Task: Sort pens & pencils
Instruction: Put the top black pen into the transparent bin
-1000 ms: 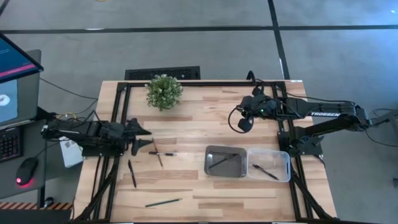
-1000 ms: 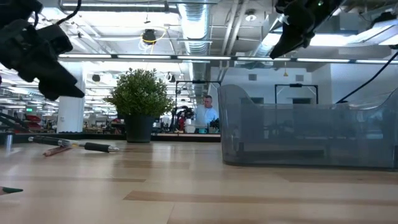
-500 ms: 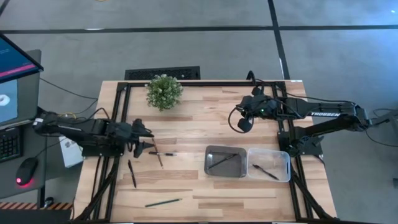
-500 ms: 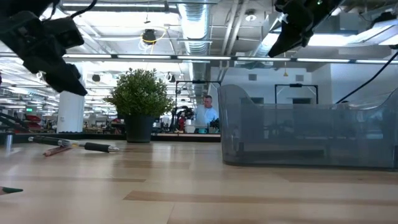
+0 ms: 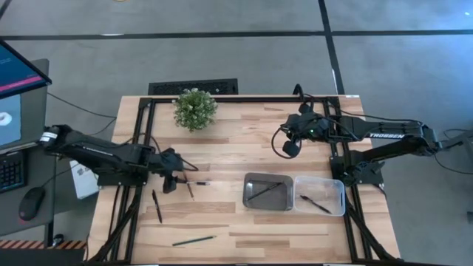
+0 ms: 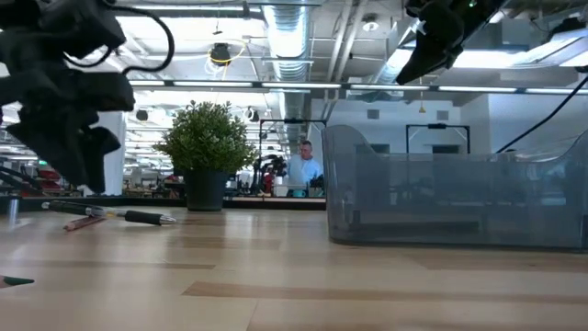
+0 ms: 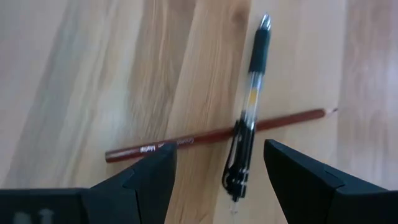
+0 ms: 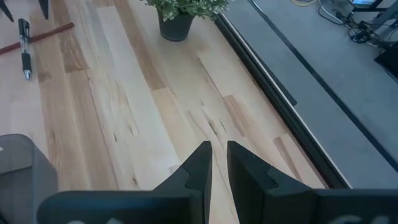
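A black-and-clear pen (image 7: 250, 106) lies across a reddish-brown pencil (image 7: 186, 142) on the wooden table; the high view shows the pen (image 5: 202, 182) and pencil (image 5: 190, 191) just right of my left gripper (image 5: 173, 179). My left gripper (image 7: 219, 171) is open and hangs above the crossing, one finger on either side, touching nothing. Another pen (image 5: 157, 206) and a green pencil (image 5: 194, 240) lie nearer the table's near edge. My right gripper (image 5: 291, 145) waits, slightly open, high over the table's far right.
A grey plastic tray (image 5: 251, 181) holds one pencil (image 5: 264, 191); beside it to the right a clear bin (image 5: 340, 193) holds one pen (image 5: 315, 204). A potted plant (image 5: 194, 108) stands at the far edge. Bare wood lies between the pens and the tray.
My left gripper has moved toward the table's right and down, from left of the crossed pen and pencil to just over them, tipping its fingers downward. It has stayed open. The pens and pencils have not moved.
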